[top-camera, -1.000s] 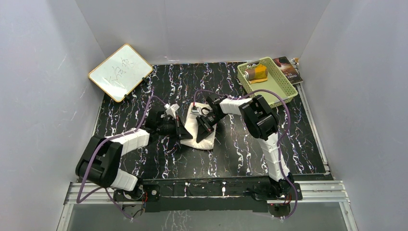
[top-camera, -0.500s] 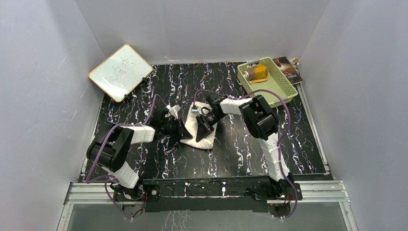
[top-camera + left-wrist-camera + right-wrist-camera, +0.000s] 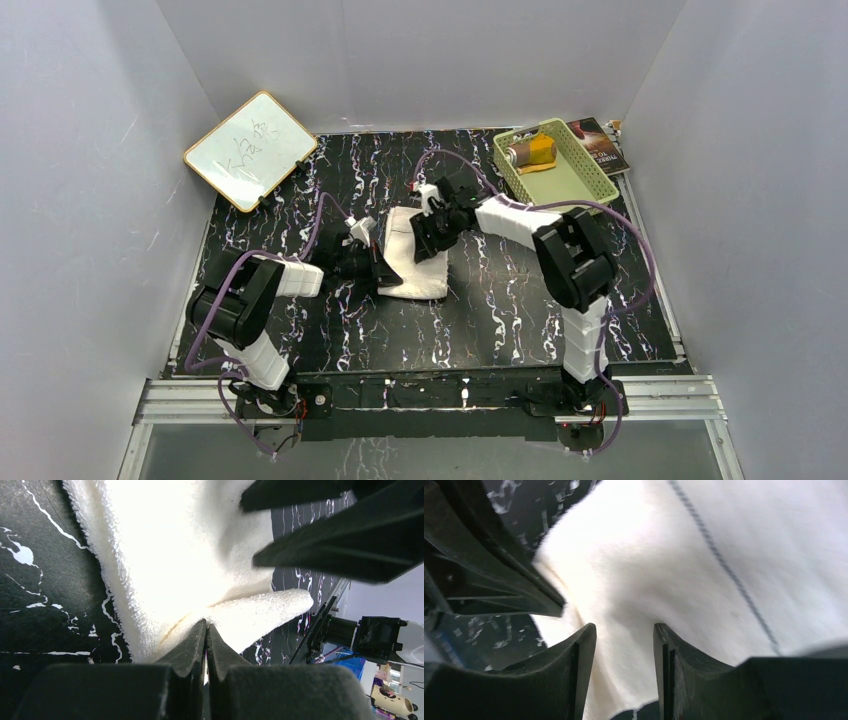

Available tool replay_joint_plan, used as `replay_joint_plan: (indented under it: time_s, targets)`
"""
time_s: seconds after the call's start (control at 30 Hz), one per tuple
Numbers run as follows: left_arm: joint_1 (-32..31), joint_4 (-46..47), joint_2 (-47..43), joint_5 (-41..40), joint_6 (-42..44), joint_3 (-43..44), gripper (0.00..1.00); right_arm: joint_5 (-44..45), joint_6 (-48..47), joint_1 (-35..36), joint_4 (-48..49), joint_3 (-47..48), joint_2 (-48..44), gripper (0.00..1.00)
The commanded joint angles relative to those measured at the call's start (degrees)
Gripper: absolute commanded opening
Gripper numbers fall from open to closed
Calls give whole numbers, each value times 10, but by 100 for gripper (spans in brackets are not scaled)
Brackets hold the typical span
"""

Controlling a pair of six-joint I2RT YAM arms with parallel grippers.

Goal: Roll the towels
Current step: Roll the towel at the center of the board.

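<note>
Towel (image 3: pixel 175 555) in left tool (image 3: pixel 206 626): wrist-view only.

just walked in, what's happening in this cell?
Both arms are on the white towel mid-table. The left gripper is pinched shut on the towel's left edge. The right gripper sits over the towel with its jaws apart, holding nothing. The orange towel lies in the green basket at the back right.

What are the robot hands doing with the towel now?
Left hand shut on edge of white towel. Right hand open over it. Towel not rolled yet. Nothing blocking.
</note>
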Motion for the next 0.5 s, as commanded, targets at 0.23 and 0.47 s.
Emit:
replay_joint_plan:
  time_s: [0.23,0.47]
  targets:
    - [2,-32,16,-25,19,-29,0,90,142,-66,435,-203,-150,81]
    - [2,-45,-10,-32,18,-33,0,93,71,9,330,-169,-150,0]
